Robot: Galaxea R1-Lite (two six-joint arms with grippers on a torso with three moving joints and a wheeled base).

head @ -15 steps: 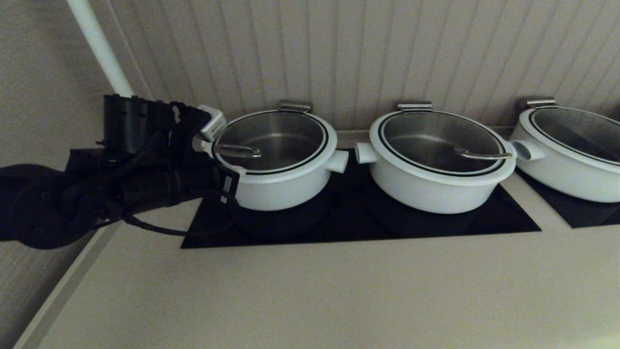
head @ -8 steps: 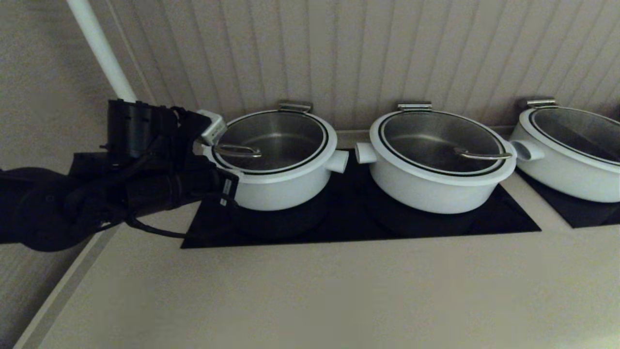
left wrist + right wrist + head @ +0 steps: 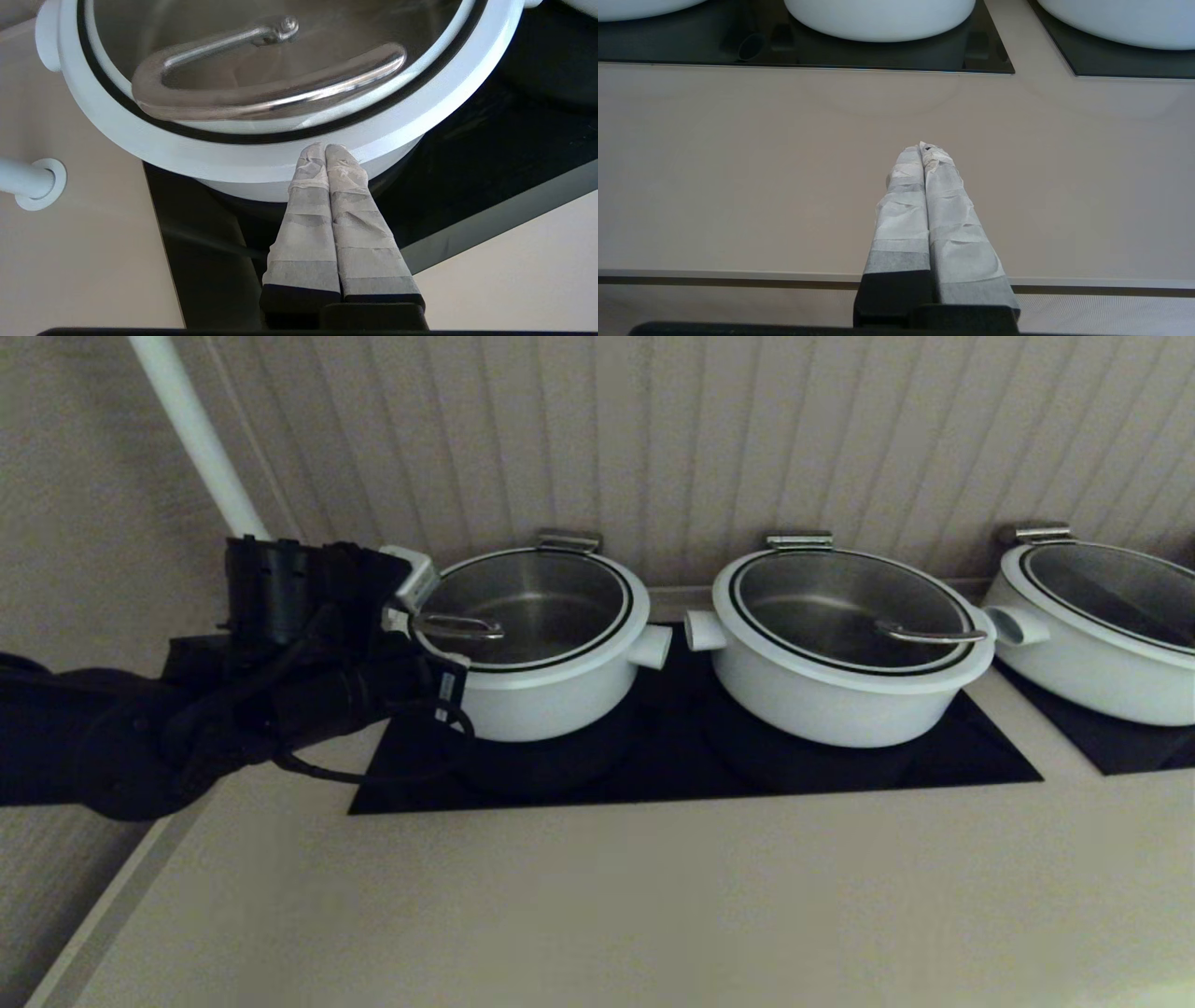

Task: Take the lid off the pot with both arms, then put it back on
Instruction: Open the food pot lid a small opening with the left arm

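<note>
Nearest of all, the right gripper [image 3: 924, 148] hangs over bare bench [image 3: 738, 177], well short of the pot, its taped jaws pressed flat together with nothing between them. Out of the head view altogether, that arm.

Ahead of it the bench gives way to a black cooktop [image 3: 840, 765], and here is the action: the left gripper [image 3: 325, 148] is in tight on the pot [image 3: 541, 695], coming at it from the side away from the other two pots. Its jaws are squeezed together too, empty, and the tips sit right at the outer edge of the lid's white ring, at the rim on the handle side. Whether they press the ring or merely graze it, I cannot tell.

The lid [image 3: 551, 658] sits level and closed on the pot, its curved steel handle [image 3: 261, 93] lying just inside the black band, on the gripper's side. The pot stands on the cooktop with one stubby side handle [image 3: 653, 646] pointing toward its neighbour.

Just beside it on the same cooktop is a wider pot [image 3: 840, 695], lid on. Further along from the pot, a third pot [image 3: 1092, 653] rests on its own dark panel. Left of the pot, a white pipe [image 3: 191, 429] rises from the bench.
</note>
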